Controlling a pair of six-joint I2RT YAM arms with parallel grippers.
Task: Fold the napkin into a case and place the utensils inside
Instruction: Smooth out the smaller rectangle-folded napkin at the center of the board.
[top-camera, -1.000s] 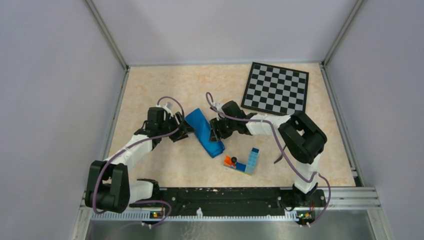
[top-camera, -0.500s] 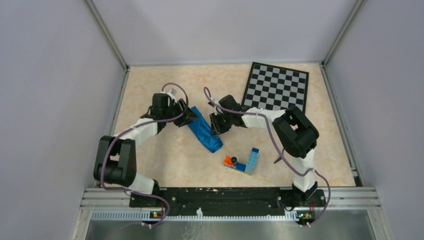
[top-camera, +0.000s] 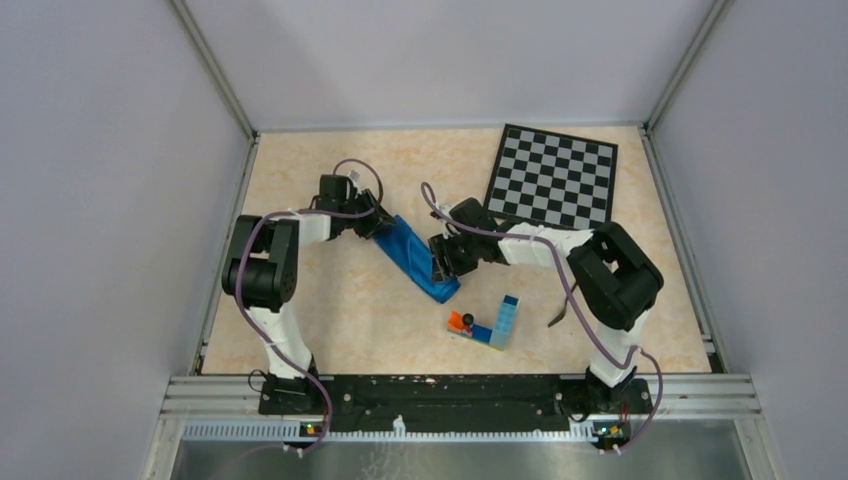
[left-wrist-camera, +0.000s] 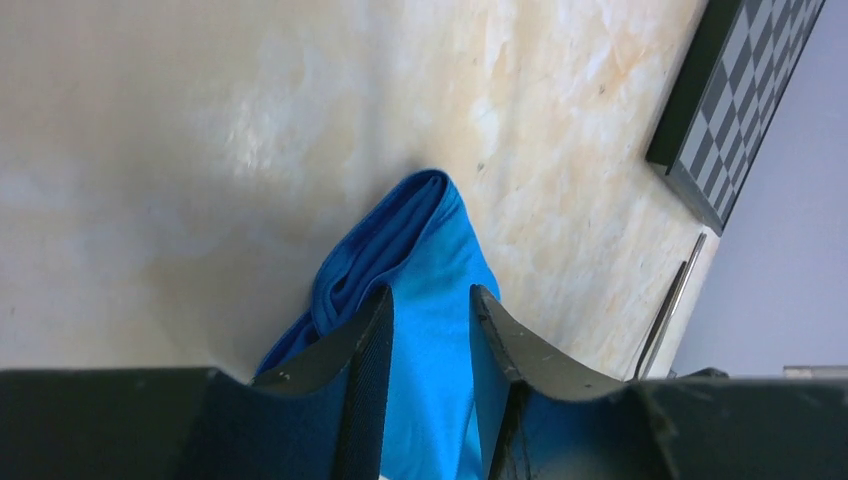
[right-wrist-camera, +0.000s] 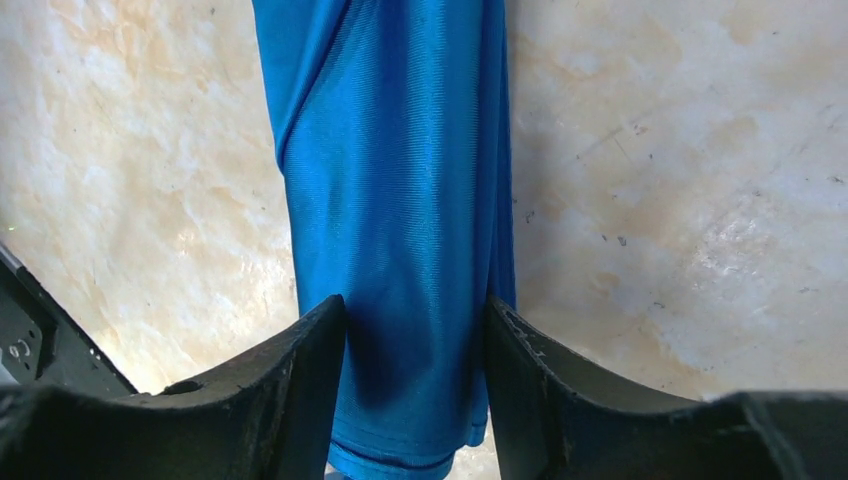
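Note:
The blue napkin (top-camera: 415, 258) lies folded into a narrow strip, running diagonally across the middle of the table. My left gripper (top-camera: 378, 225) is at its far left end. In the left wrist view the left gripper (left-wrist-camera: 430, 292) stands open, with the napkin (left-wrist-camera: 420, 220) running between its fingers. My right gripper (top-camera: 440, 262) is at the near right end. There the right gripper (right-wrist-camera: 415, 303) is open and straddles the napkin (right-wrist-camera: 390, 150), whose hemmed end lies flat. One slim metal utensil (top-camera: 558, 312) lies by the right arm and shows as a thin utensil (left-wrist-camera: 668, 305).
A chessboard (top-camera: 552, 177) lies at the far right, its corner (left-wrist-camera: 740, 90) showing in the left wrist view. A light blue toy-brick block (top-camera: 503, 322) with an orange piece (top-camera: 460, 322) sits near the front. Grey walls enclose the table on three sides.
The left arm has folded up toward the back, and its gripper has moved back onto the napkin's far end. The right gripper has shifted slightly toward the near end. The napkin has slid a little right.

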